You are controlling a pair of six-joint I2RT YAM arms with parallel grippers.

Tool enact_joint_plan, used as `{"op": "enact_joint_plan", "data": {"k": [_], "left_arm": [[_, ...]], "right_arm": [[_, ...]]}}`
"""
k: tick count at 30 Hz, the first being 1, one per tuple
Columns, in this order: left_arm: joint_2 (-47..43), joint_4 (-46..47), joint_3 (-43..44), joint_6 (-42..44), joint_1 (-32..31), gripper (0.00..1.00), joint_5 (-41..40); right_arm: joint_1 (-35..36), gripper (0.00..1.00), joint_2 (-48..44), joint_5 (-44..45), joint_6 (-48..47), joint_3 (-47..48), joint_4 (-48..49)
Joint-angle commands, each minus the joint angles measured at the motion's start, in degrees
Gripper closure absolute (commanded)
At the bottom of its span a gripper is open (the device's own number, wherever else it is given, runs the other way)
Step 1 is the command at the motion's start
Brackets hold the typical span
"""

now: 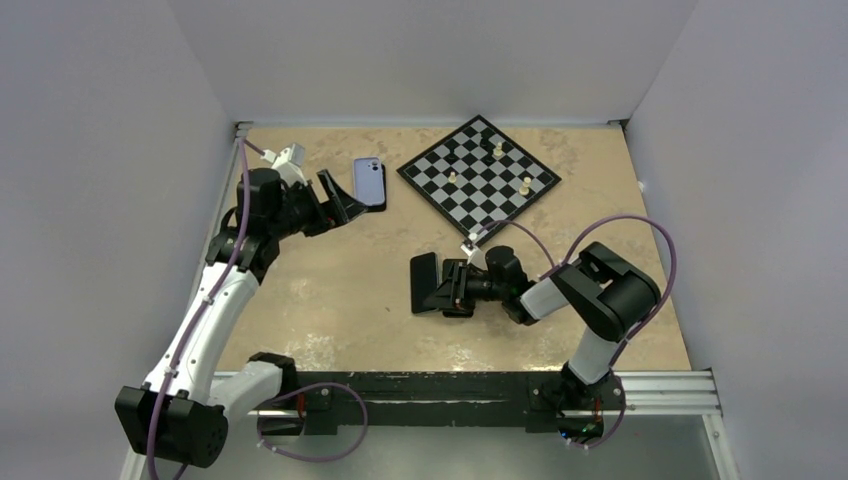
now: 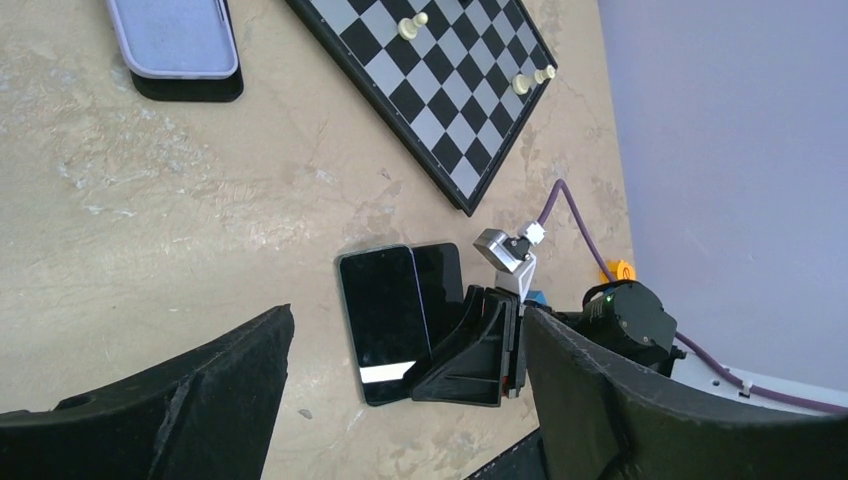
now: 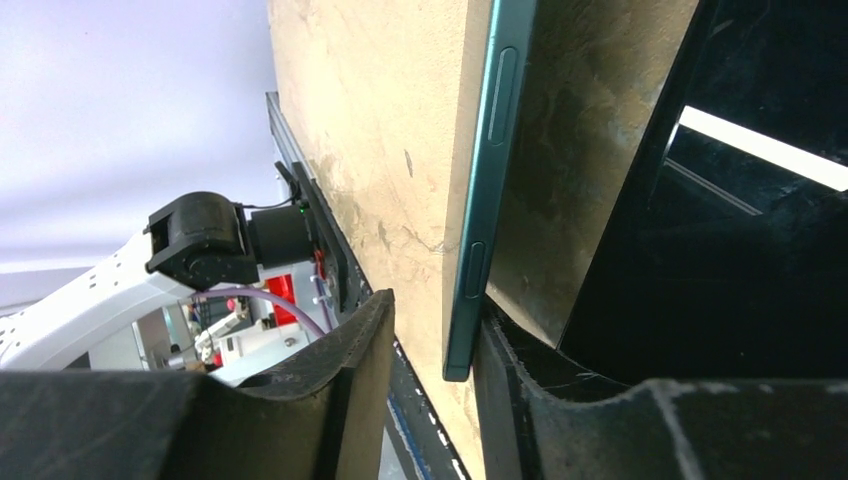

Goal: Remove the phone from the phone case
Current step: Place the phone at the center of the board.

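Note:
A black glossy phone [image 1: 423,283] lies mid-table. In the left wrist view it [image 2: 380,320] has a second dark slab [image 2: 442,285] along its right side; I cannot tell which is the case. My right gripper [image 1: 441,286] lies low at its right edge. In the right wrist view a teal side edge with buttons [image 3: 487,190] stands between the jaws, against one finger [image 3: 520,400], with a gap to the other finger [image 3: 340,400]. My left gripper [image 1: 345,200] is open and empty beside a lavender phone [image 1: 370,182], which also shows in the left wrist view [image 2: 175,35].
A chessboard [image 1: 480,175] with three pale pieces lies at the back right and also shows in the left wrist view [image 2: 450,90]. A metal rail [image 1: 450,390] runs along the near edge. Purple cables loop over the right arm [image 1: 600,290].

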Motion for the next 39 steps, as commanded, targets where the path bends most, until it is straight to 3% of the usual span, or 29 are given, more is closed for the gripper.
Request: {"op": "enact_joint_plan", "data": {"k": [1,9,24,31,39], "left_arm": [[-0.57,-0.39,0.17,2.10,-0.15,0.12,0.37],[-0.62,0.64,0.20,1.85,-0.13,0.12,0.83],[-0.80,-0.40,1.47,2.63,-0.13,0.11,0.67],[-1.02,-0.65,1.71,2.88,-0.13,0.11,0.69],[-1.41,-1.21,2.21,3.12,-0.13,0.10,0.74]], "right_arm": [[0.27,0.60,-3.20,1.34,-2.24,0.53,-1.04],[0.29,0.51,-11.55,4.84,-9.48,1.93,-15.02],[2.12,0.49,-6.77,2.91,-10.55,5.35,-15.01],[3.10,0.40,-11.49,8.28,-17.15,7.88,-27.63],[3.43,0.38,-19.49,10.53,-20.34,9.94,-37.14]]}}
